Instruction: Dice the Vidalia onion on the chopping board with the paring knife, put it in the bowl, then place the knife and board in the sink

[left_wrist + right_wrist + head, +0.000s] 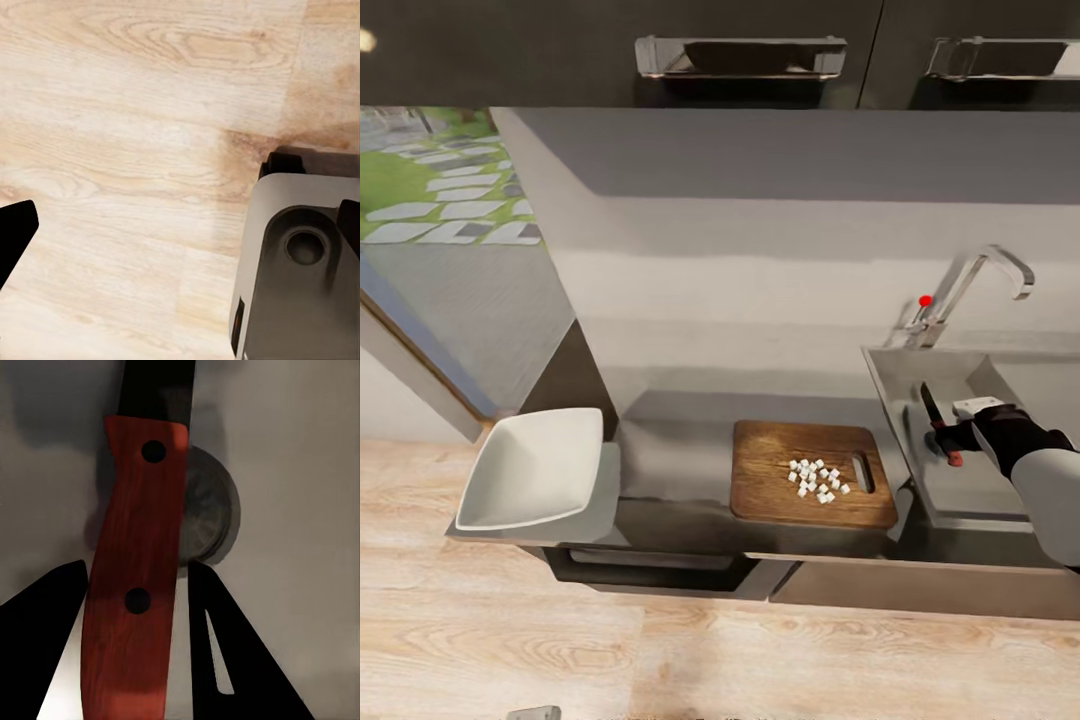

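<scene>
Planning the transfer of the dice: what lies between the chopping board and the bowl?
In the head view, only bare grey countertop lies between the chopping board and the bowl.

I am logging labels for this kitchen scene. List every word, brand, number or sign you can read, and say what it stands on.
None: no readable text, number or brand shows in any view.
Paring knife: plain red handle with two dark rivets, no marking.
Chopping board, bowl, sink: unmarked.
Faucet: a red knob, no lettering.
</scene>
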